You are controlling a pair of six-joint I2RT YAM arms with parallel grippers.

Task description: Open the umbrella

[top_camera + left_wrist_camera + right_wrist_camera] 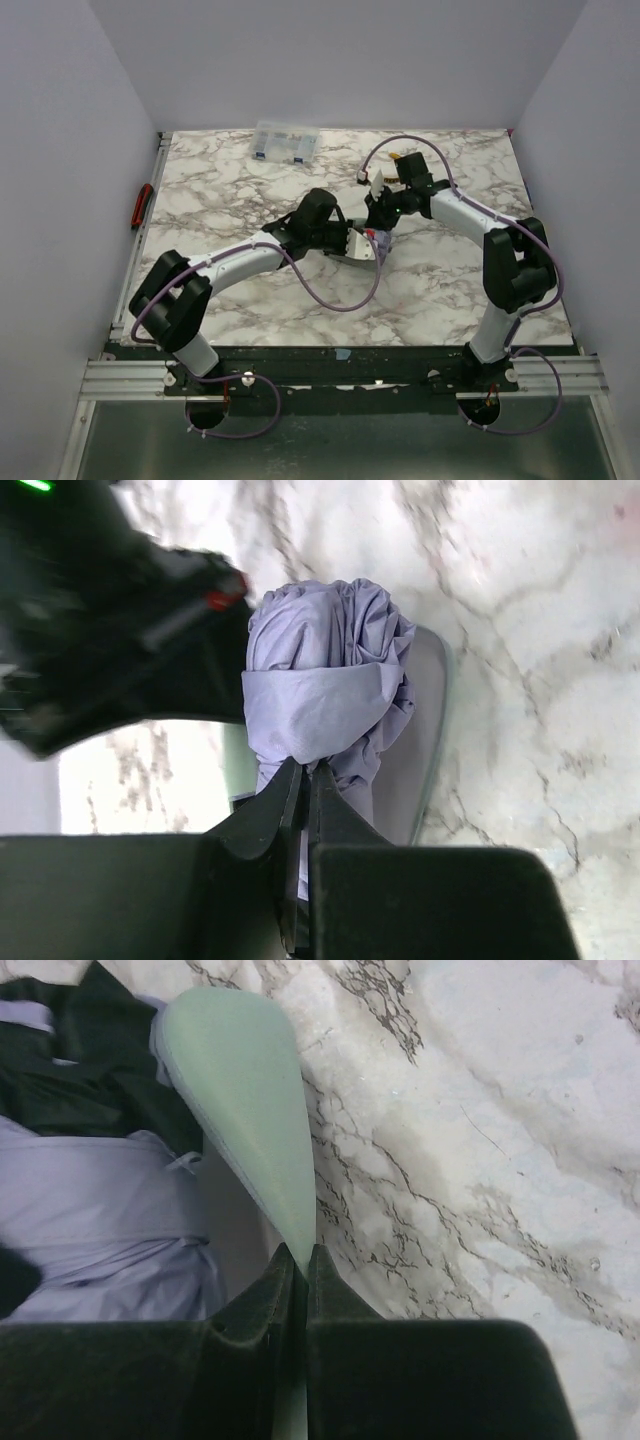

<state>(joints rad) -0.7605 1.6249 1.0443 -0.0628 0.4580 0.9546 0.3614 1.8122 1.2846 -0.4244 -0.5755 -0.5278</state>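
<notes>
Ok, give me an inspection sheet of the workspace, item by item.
Surface: marble table.
Job's things: umbrella folded, bundled, lying between the grippers.
Clutter: clear box at the far edge; red-handled tool on the left rail.
Grippers: left gripper shut on umbrella fabric; right gripper shut on a pale flap beside the umbrella.
Cables: purple cables loop loosely off both arms.
Surroundings: plain walls on three sides.

Marbled worktop (250,300); clear compartment box (287,141) near far edge; red-handled tool (143,205) along left rail; pale teardrop-shaped flat piece (240,1100) mid-worktop.
</notes>
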